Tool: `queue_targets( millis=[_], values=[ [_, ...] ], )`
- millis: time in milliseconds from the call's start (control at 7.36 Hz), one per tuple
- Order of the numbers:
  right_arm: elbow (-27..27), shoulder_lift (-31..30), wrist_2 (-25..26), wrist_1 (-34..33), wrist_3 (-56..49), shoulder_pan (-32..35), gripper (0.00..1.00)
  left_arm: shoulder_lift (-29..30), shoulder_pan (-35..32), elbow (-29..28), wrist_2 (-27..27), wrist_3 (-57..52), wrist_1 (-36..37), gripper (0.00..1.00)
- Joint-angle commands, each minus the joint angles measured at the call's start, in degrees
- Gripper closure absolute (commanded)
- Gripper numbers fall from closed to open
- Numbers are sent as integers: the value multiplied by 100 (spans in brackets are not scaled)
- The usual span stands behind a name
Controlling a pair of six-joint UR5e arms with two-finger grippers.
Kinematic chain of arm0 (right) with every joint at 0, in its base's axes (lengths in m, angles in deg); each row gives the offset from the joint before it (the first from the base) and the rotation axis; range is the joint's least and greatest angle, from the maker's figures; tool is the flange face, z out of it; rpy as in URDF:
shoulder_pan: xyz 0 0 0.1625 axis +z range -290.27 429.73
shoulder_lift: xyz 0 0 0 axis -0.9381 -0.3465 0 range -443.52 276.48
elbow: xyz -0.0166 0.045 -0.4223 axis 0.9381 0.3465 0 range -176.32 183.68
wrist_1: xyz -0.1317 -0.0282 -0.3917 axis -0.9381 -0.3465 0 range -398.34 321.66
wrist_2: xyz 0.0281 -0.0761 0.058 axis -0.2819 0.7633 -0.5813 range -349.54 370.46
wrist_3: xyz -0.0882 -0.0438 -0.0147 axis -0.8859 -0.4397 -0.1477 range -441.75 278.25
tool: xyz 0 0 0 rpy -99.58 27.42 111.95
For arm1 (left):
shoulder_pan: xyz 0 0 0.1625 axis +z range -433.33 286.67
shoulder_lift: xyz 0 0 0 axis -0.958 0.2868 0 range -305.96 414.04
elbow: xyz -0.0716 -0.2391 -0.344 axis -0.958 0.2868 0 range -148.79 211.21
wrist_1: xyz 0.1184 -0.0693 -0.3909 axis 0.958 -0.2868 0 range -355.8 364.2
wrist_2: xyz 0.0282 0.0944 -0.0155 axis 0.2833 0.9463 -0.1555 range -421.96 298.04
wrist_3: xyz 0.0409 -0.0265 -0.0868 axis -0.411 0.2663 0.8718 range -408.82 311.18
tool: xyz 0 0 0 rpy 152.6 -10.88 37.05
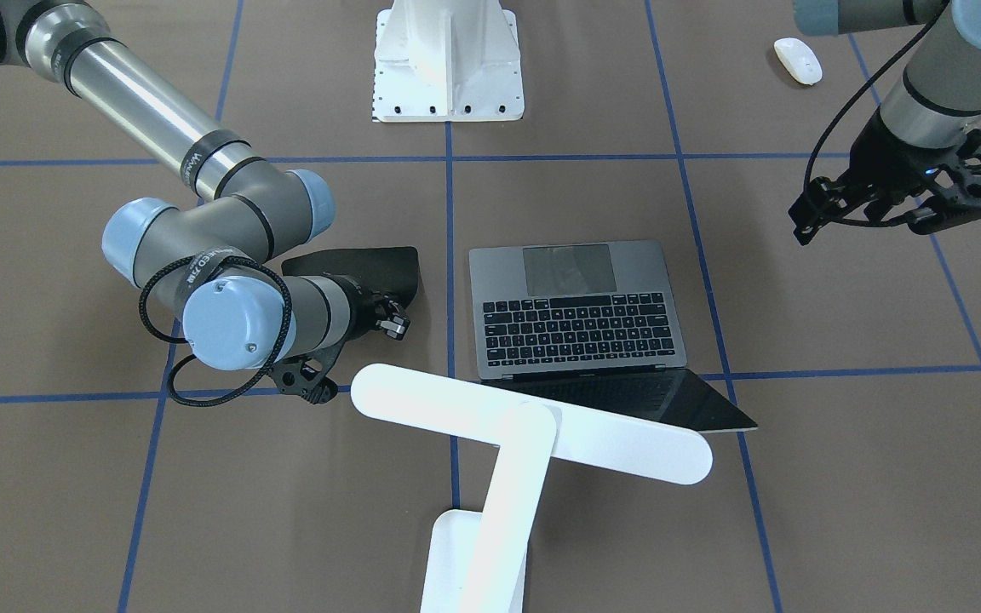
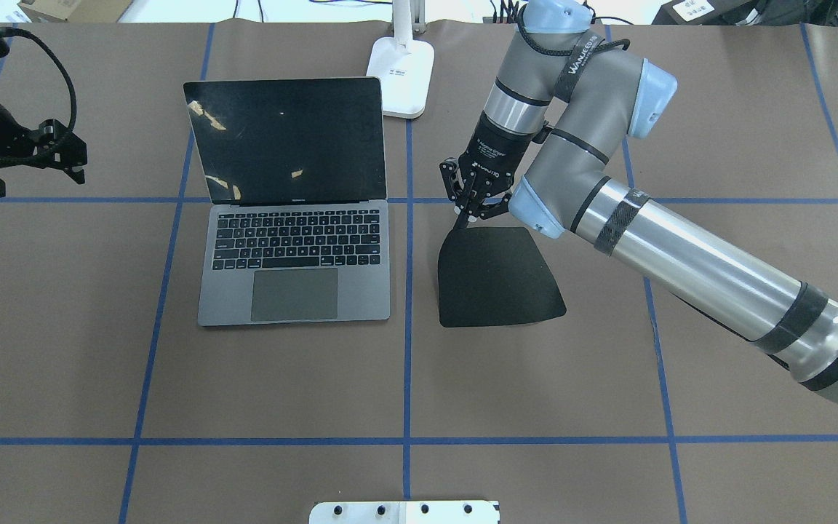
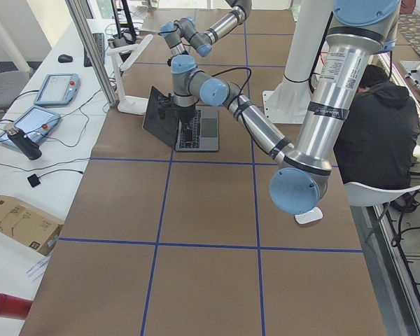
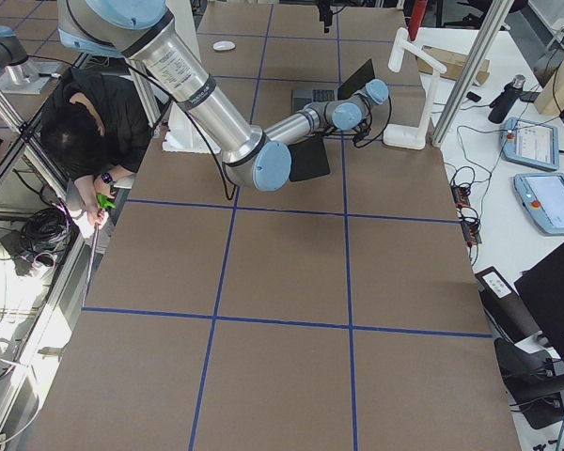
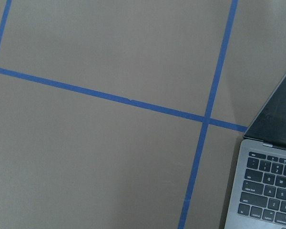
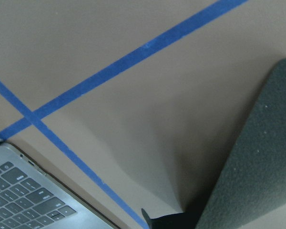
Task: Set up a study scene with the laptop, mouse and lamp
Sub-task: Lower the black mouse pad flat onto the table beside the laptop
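Though off-frame overhead — mouse point(image 1: 798, 60), front view.

Overhead, front views face each other, steeply down; wrist cameras close over table point(image 5: 86, 167), both catching laptop point(image 5: 271, 191) corner

The laptop point(image 2: 294, 255) lies open on the bench point(image 2: 281, 378). It is slim grey metal with black keys and a large grey trackpad. Its dark glossy screen stands raised and leans slightly back, on the side away from the robot. The lamp point(image 1: 533, 423) is plain white: a long flat bar head with rounded ends on a slanted arm, over a rectangular base. That base sits just beyond the screen's corner on the robot's right. The mouse point(image 1: 798, 60) is a small smooth white oval. It lies flat near the robot's edge on its left, well apart from the laptop.
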Motion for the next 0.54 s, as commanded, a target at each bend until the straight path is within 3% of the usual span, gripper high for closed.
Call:
queue_targets(
  millis=[0,408],
  values=[
    [215,3,0,0,174,-7,100,0,0,16,9,7,0,0],
    [348,-6,0,0,174,-7,100,0,9,16,9,-2,0,0]
  ],
)
